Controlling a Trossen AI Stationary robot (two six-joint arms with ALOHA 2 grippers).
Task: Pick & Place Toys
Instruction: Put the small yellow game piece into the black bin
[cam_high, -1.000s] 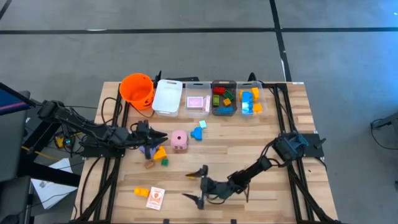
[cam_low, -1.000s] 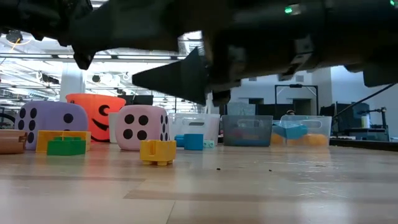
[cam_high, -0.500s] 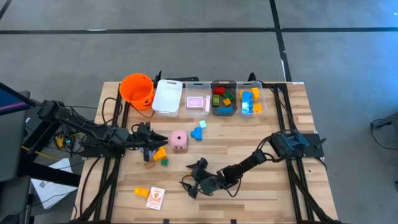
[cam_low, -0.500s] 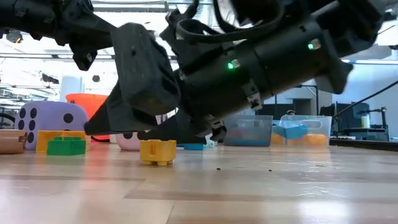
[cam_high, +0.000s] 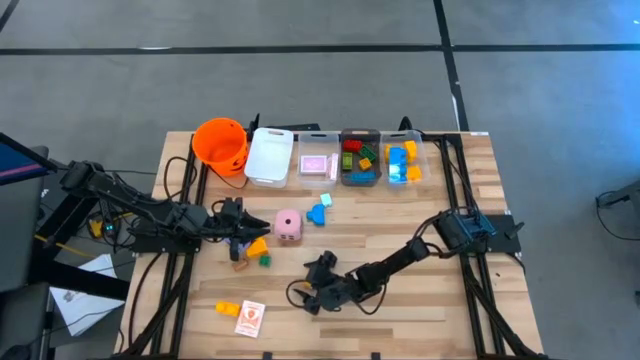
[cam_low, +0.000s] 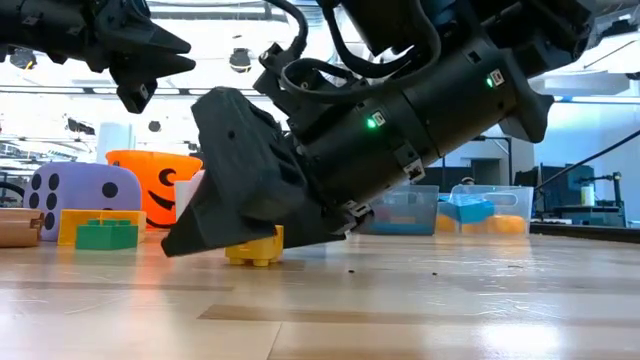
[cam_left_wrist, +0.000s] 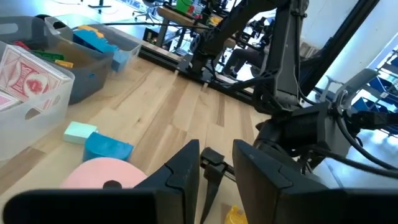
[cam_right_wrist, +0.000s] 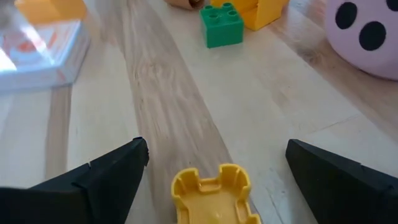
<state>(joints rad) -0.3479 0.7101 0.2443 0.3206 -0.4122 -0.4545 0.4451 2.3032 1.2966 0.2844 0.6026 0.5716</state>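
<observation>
— How far along are we getting with the toys?

— Partway, we judge. The bins along the desk's far edge are already holding a card pack, mixed bricks and blue and yellow bricks. Still loose are the pink die, a blue piece, the yellow and green bricks by the left claw, and a card near the near edge.

— And right now?

— Our right claw is spreading wide around a small yellow brick in the desk's middle, fingers flanking it, not yet gripping. The left claw is hanging parted, holding nothing.

— Room to move?

— We are seeing bare wood on the right half, so a lift toward the bins looks clear; the left arm's cluster is sitting apart.
</observation>
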